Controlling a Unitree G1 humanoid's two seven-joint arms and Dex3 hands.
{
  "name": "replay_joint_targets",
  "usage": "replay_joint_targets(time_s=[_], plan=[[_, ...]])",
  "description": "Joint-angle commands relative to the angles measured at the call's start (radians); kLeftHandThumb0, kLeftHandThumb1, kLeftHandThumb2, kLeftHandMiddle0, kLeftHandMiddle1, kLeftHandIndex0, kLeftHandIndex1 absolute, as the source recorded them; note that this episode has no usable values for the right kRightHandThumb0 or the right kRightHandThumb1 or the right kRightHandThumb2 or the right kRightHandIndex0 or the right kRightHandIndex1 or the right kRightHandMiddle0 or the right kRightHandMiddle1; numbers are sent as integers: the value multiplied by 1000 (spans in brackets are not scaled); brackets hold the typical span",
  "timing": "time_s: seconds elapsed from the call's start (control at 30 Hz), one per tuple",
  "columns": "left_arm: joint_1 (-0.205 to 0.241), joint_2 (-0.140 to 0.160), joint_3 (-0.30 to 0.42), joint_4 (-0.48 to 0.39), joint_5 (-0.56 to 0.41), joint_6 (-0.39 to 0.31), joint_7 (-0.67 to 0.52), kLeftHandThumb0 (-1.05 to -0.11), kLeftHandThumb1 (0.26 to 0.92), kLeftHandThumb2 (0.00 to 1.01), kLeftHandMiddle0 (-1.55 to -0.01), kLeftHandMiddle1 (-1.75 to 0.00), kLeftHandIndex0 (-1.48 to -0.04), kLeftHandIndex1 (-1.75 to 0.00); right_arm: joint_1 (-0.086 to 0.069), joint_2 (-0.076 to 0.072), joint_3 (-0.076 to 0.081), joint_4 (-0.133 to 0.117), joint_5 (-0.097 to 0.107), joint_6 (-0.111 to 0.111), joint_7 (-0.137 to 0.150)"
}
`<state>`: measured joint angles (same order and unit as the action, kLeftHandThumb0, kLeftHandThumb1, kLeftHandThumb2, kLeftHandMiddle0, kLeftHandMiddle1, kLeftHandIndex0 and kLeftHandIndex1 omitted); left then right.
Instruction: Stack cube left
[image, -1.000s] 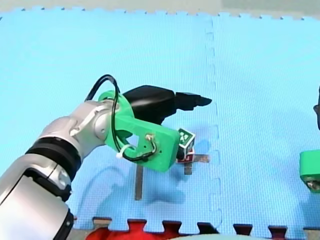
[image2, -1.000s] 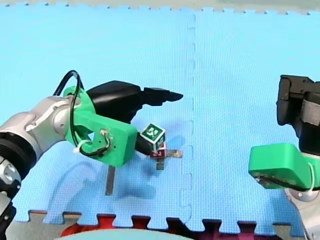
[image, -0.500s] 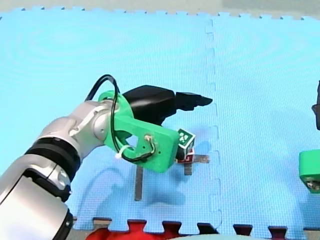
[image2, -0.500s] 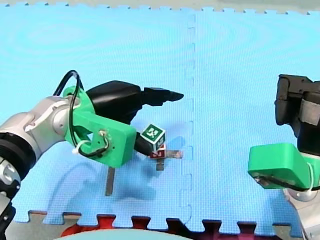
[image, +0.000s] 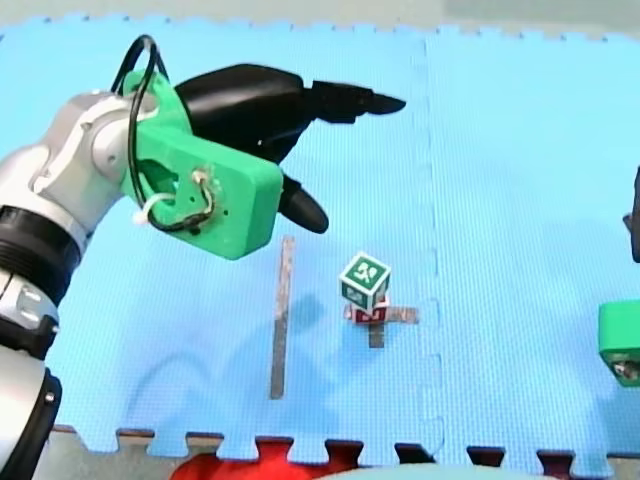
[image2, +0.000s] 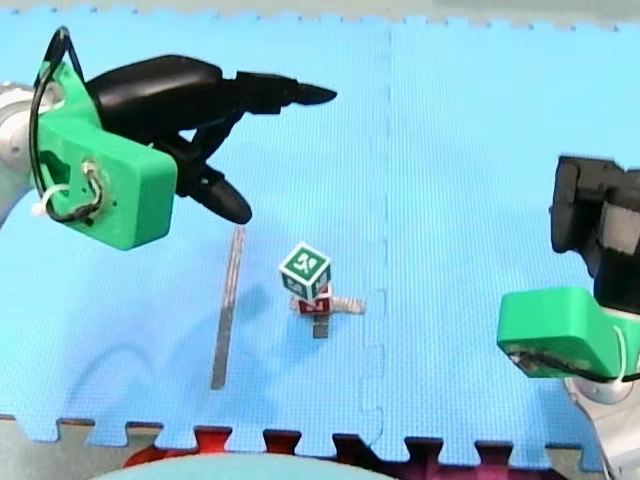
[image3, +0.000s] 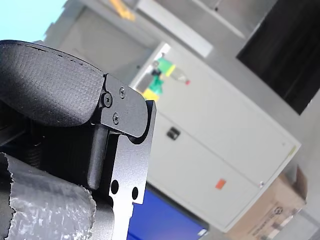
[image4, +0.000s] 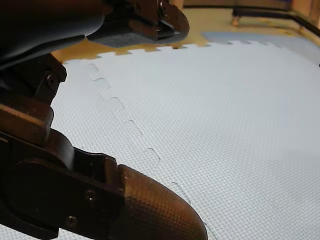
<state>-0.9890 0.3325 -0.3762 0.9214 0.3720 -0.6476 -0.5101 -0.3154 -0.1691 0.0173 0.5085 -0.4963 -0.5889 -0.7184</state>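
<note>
While the left hand (image: 260, 110) hangs high in the upper left of the frame, its fingers (image: 350, 100) are stretched out and grip nothing. Right of the long grey strip (image: 281, 315), a little below the middle of the frame, the green cube (image: 364, 280) already stands on the red cube (image: 368, 313), turned at an angle to it. I judge the stacking as done, so the good move now is only to carry this hand away while keeping it high, never passing low near the stack, because the upper cube could slip at a light touch. At the right edge of the frame is the right hand (image2: 595, 225), well apart from the cubes; whether it is closed I cannot tell.

The surface is a blue foam mat (image: 520, 150) with a jigsaw seam (image: 430, 200) running down it. In the first wrist view I see grey cabinets (image3: 210, 150) and a cardboard box (image3: 280, 210).
</note>
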Motion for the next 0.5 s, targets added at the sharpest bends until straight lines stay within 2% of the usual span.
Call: replay_joint_targets(time_s=[0.0,0.07,0.17,0.23,0.3,0.33,0.43,0.47], plan=[[-11,26,43,-56,-51,114,-75,-1048,921,103,-634,-1695,-232,-3,-6,-7,-8,14,8,-10,-7],[0,41,48,-64,-36,98,-39,-1048,921,199,-654,-1646,-237,-4,-7,-9,-8,19,6,-11,-10],[29,63,63,-67,-36,74,-15,-1048,921,240,-650,-1717,-248,-7,-8,-11,-9,28,6,-17,-13],[52,67,87,-29,-56,56,11,-1048,921,251,-655,-1739,-257,-10,-8,-14,-10,39,9,-24,-14],[72,51,129,47,-96,17,52,-1048,921,317,-693,-1745,-285,-20,-10,-20,-11,59,11,-37,-16],[82,29,165,97,-138,-11,67,-1048,921,373,-726,-1746,-325,-33,-11,-23,-12,72,13,-44,-18],[138,-23,236,210,-176,-132,249,-1048,921,520,-794,-1746,-510,-86,-20,-33,-15,115,18,-68,-22],[154,-38,252,228,-181,-150,307,-1048,921,574,-803,-1746,-628,-116,-25,-37,-17,132,21,-75,-22]])
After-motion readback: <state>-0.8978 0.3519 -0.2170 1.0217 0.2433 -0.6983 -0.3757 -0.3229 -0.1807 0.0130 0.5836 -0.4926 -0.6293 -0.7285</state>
